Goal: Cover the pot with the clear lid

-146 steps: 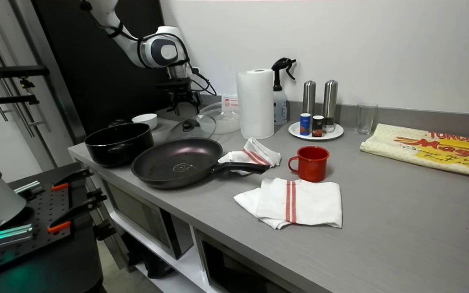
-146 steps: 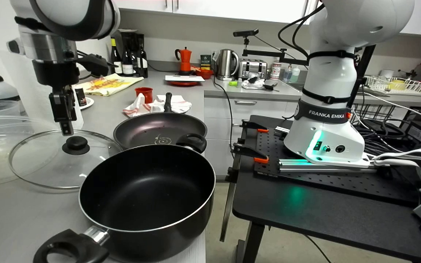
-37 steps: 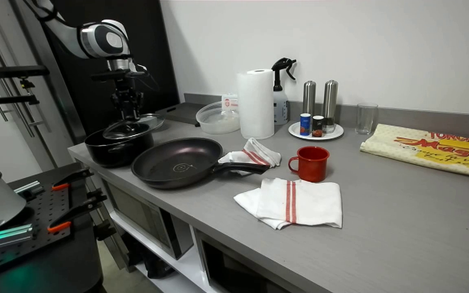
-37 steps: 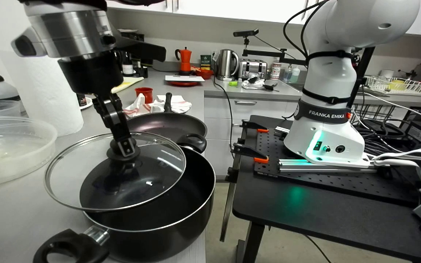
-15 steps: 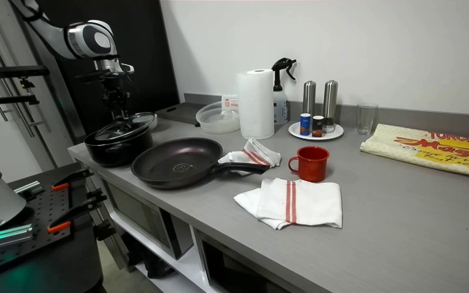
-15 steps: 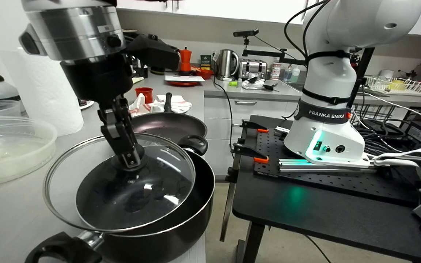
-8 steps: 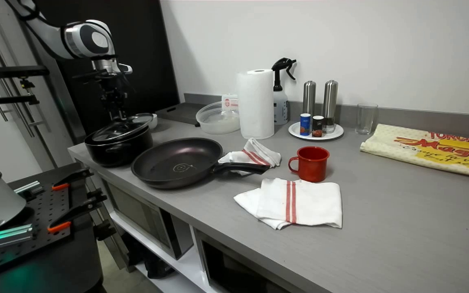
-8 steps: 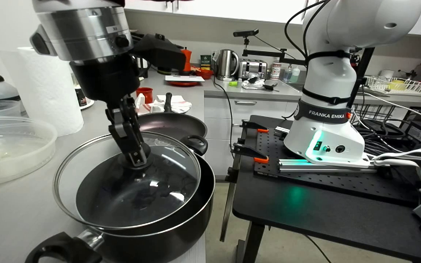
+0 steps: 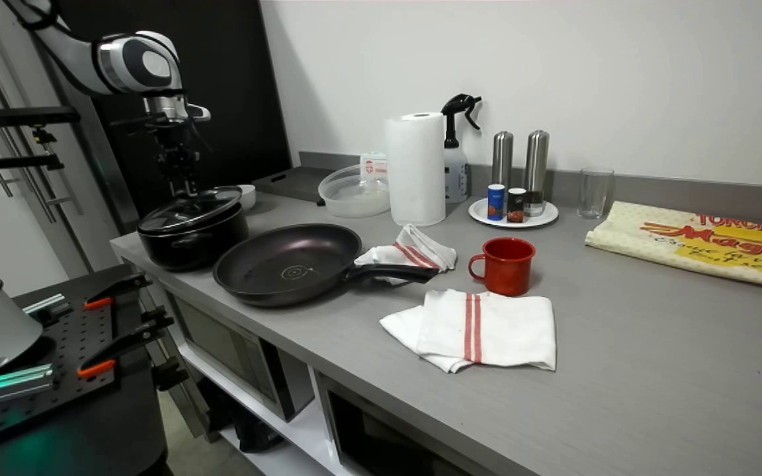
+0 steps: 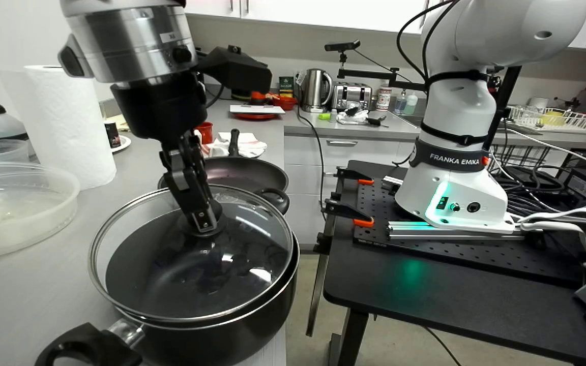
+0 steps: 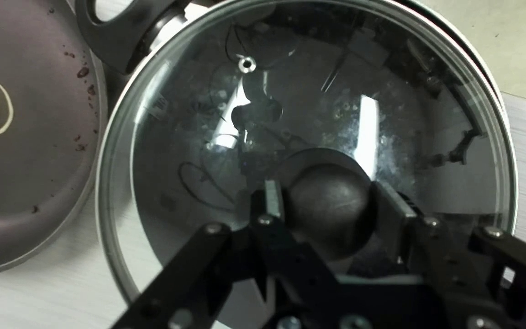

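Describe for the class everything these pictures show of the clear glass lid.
The clear lid is round, glossy and looks like glass, with a metallic rim, a small metal-ringed hole and a rounded black knob. The gripper grips the knob, holding the lid tilted and off-centre over the black pot: it overhangs one side and leaves a sliver of pot uncovered opposite. Whether its edge touches the pot, I cannot tell.

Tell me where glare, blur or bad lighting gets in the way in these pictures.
Wrist view: bright streaks and reflections cross the clear lid, and the fingers look soft. In an exterior view: highlights on the lid, a green glow on the black table, and nearly washed-out upper cabinets. In an exterior view, the dark fingers partly blend into the black panel.
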